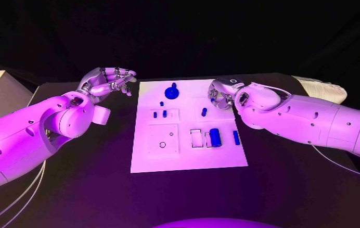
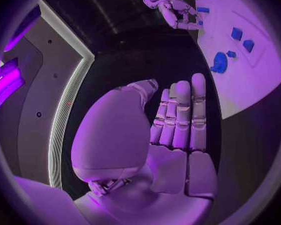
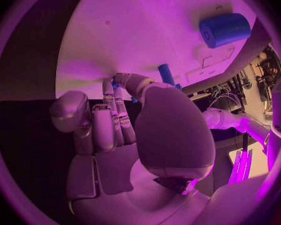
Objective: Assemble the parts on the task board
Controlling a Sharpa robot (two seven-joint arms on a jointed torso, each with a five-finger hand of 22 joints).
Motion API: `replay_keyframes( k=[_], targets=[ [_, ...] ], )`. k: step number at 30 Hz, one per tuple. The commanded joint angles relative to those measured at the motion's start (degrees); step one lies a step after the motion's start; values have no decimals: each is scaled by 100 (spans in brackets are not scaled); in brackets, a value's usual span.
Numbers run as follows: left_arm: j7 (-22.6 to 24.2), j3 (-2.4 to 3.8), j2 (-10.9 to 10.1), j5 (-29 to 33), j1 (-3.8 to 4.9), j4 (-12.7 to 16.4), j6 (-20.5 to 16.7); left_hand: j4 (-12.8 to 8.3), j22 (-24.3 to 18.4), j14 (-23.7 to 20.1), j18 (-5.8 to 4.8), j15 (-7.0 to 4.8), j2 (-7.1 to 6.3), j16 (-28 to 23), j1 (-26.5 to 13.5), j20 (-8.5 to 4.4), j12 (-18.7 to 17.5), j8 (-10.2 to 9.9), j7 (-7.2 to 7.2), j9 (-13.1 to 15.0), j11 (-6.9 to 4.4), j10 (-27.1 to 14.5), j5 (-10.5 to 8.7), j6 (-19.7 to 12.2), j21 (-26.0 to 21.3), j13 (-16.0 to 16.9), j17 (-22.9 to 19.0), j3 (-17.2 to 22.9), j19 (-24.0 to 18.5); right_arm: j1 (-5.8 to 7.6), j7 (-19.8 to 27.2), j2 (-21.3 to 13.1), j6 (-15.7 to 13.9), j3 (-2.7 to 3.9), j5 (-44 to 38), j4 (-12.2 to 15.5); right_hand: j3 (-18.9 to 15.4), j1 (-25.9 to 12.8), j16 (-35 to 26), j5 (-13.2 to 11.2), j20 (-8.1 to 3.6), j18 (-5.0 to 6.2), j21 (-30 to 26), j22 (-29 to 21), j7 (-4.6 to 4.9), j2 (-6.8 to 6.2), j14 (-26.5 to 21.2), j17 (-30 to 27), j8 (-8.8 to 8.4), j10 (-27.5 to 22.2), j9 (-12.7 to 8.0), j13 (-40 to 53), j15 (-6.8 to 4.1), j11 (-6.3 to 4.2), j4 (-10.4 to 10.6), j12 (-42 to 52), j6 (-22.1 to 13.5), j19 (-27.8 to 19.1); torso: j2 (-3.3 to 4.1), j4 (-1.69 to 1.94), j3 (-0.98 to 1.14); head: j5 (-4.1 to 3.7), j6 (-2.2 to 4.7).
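The white task board lies in the middle of the black table. On it I see a round blue knob part, small blue pegs, a single peg, a thick blue cylinder and a slim blue bar. My right hand hangs low over the board's far right area. In the right wrist view its thumb and fingers close around a small blue part, mostly hidden; the peg and the cylinder lie beyond. My left hand hovers off the board's far left corner, holding nothing, fingers partly curled.
Square and rectangular recesses mark the board's near half. A pale box stands at the table's far left and a white object at the far right. Black table surface surrounds the board.
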Motion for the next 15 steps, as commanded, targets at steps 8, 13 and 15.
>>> replay_keyframes(
  k=[8, 13, 15],
  targets=[
    [-11, 5, -11, -52, -2, 16, 106, 3, -13, -34, 88, 0, 28, -26, 34, -16, 33, 35, -10, 7, -12, -55, -30, -18, -38, 7, -6, -44, 42, -96, -80, 39, 211, -42, -112, 40, 362, 114, 233, -17, -87, -157, 410, 488, -83, 323, 303, 183, 190, 274, 168, 89, -103, -77, -206, 6, 156, 56, -1, -1, -1, -1, -23],
    [-13, 5, -24, -54, -5, 11, 104, 5, -17, -34, 88, 1, 27, -28, 36, -17, 33, 35, -4, 7, -9, -62, -30, -22, -43, 7, -6, -53, 45, -104, -221, 30, 96, -42, -234, 68, 492, 86, 272, -235, -85, -164, 482, 577, -85, 375, 298, 193, 228, 304, 245, 120, -101, -82, -267, -27, 121, 32, -2, 0, 1, -1, -42],
    [-11, 5, -30, -54, -5, 15, 102, 5, -20, -34, 87, 2, 28, -31, 39, -17, 34, 33, 2, 5, -6, -68, -29, -29, -47, 6, -6, -59, 49, -106, -270, 25, 41, -42, -266, 79, 516, 85, 278, -272, -85, -165, 494, 593, -88, 379, 298, 191, 236, 309, 260, 126, -102, -83, -282, -31, 118, 28, -3, 2, 0, -6, -46]
  ],
)
